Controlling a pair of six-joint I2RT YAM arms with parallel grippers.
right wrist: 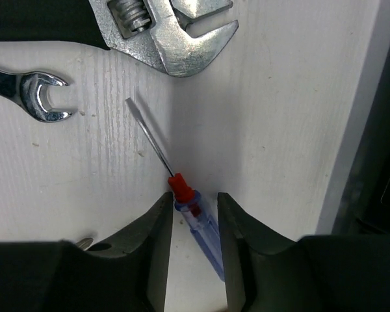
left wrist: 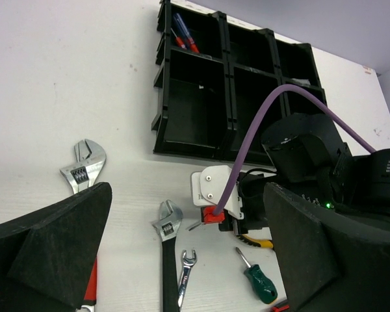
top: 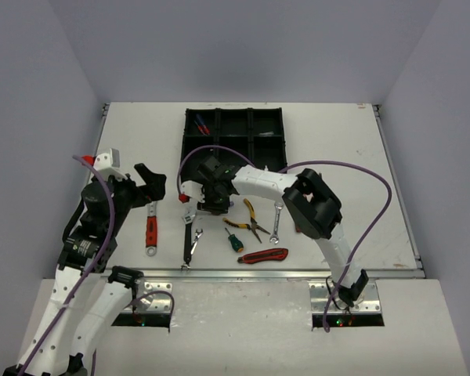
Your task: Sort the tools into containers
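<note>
With only a couple of screwdrivers (top: 199,124) in the tray's (top: 284,133) upper-left bin and the wrenches (top: 151,229), pliers (top: 254,222) and knife (top: 262,255) loose below it, my left gripper (left wrist: 187,195) hung wide and empty while my right gripper (right wrist: 194,196) straddled a blue screwdriver (right wrist: 205,234) lying mid-frame on the table (top: 337,157), though I could not tell whether it was clamped.

Looks past wide-spread fingers (left wrist: 45,247) onto black tray (left wrist: 182,146), red-handled wrench (left wrist: 83,170), black-handled wrench (left wrist: 168,240), small spanner (left wrist: 185,273), green screwdriver (left wrist: 259,281).

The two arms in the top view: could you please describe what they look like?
Left arm and right arm share white links, black joint housings and a purple cable looped alongside each. The gripper fingers are black, broad wedges.
</note>
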